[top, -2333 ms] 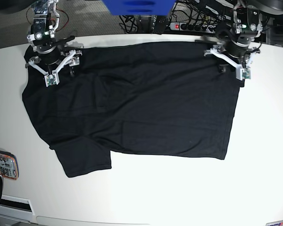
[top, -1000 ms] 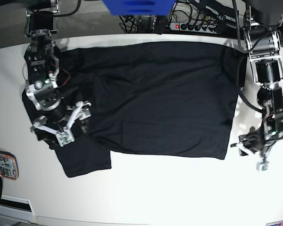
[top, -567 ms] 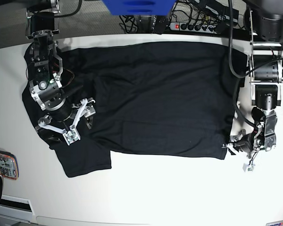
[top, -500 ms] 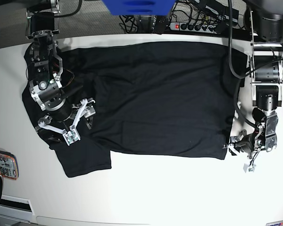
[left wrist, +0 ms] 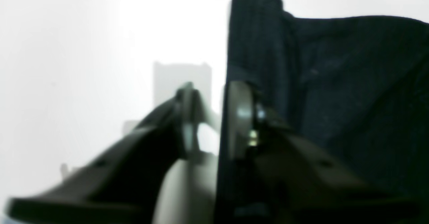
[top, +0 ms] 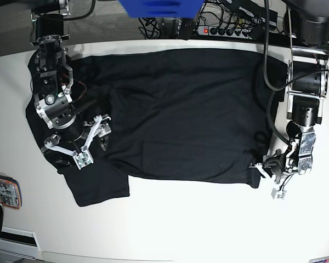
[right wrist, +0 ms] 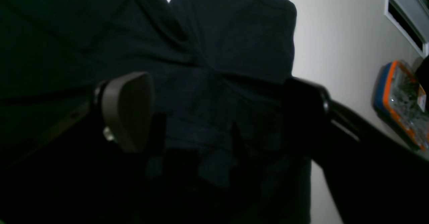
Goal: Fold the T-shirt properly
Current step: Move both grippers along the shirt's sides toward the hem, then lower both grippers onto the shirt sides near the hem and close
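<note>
The black T-shirt (top: 181,109) lies spread flat on the white table (top: 208,230). My right gripper (top: 92,143) hovers over its left part beside the sleeve. In the right wrist view this gripper (right wrist: 214,113) is wide open, with only T-shirt fabric (right wrist: 234,33) under it. My left gripper (top: 261,169) sits at the T-shirt's near right hem corner, which is bunched. In the left wrist view its jaws (left wrist: 211,93) stand close together. The hem edge (left wrist: 254,33) lies against the right finger (left wrist: 238,113), and bare table shows in the narrow gap.
An orange and blue box (top: 4,190) (right wrist: 402,100) sits at the table's left edge near the sleeve. A white slotted strip (top: 16,238) lies below it. A power strip (top: 225,31) and cables run behind the far edge, beside a blue object (top: 159,8).
Both arms came from the far edge toward the near side. My left gripper slid left onto the hem corner, pushing it inward into wrinkles, and its jaws narrowed. The right gripper has held still lately.
</note>
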`<state>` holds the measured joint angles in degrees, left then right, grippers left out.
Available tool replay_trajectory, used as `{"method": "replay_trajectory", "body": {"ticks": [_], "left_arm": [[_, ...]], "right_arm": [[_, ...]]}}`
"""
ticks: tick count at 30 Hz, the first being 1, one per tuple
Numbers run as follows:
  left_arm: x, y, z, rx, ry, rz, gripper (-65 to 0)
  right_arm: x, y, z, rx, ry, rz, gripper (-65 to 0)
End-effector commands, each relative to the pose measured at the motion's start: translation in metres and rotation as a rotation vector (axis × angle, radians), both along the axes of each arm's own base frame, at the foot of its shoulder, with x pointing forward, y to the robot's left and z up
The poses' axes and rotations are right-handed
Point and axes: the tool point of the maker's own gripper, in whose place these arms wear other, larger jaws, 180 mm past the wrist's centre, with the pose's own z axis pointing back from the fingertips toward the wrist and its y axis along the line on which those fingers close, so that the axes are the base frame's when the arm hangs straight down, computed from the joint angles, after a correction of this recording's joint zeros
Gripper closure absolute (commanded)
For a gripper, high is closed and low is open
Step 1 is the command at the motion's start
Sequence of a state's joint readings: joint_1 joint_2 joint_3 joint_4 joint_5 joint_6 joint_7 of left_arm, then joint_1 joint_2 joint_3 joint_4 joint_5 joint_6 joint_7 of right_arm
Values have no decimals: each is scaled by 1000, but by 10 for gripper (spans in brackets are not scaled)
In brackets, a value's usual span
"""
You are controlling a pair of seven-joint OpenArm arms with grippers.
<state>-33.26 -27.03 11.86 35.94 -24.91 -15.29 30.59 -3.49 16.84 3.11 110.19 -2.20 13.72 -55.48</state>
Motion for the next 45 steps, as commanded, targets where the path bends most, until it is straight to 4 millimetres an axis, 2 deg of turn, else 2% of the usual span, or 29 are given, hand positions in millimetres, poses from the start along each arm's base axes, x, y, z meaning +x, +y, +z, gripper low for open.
{"method": "replay_trajectory", "body": {"ticks": [1,2,8,10,12,16,20,23,26,29,33,35,38,41,43,45], "left_arm": [[-4,1,-1,6,33,-9,-27],[-4,1,-1,6,33,-9,0],[-2,1,1,0,25,1,0],[4,1,8,-11,-2,14,0],[14,0,23,-21,-51,13,0],[17,-4,37,-31,-114,6,0],[13,-7,38,-28,-98,-5,0],[13,-7,38,-30,-99,-4,0],[13,-6,38,-28,-99,-3,0],[14,-6,39,-28,-102,-3,0],[13,-3,39,-21,-94,1,0],[13,0,40,-16,-94,11,-70],[19,3,48,-13,-110,9,-169],[25,7,45,-27,-103,32,-176],[34,-2,43,-65,-122,25,-176],[33,-1,32,-92,-115,37,-176]], "right_arm": [[9,-3,14,-1,-51,-2,-561],[9,-3,14,-1,-51,-2,-561],[10,-3,15,-1,-53,-3,-559],[10,-3,15,-1,-54,-3,-559],[15,-3,20,-2,-68,-4,-559],[29,-3,38,-2,-119,-4,-559],[45,-3,57,-2,-169,-4,-559],[49,-8,45,-3,-135,-19,-559],[50,-20,12,-5,-45,-52,-559],[67,-29,-7,-6,16,-77,-559],[83,-13,-3,-21,13,-29,-559],[83,-11,-5,-24,20,-21,-559],[92,-19,-9,-27,38,-43,-559],[107,-25,-2,-28,29,-59,-559],[108,-25,0,-28,26,-60,-559],[108,-22,5,-28,11,-52,-559]]}}
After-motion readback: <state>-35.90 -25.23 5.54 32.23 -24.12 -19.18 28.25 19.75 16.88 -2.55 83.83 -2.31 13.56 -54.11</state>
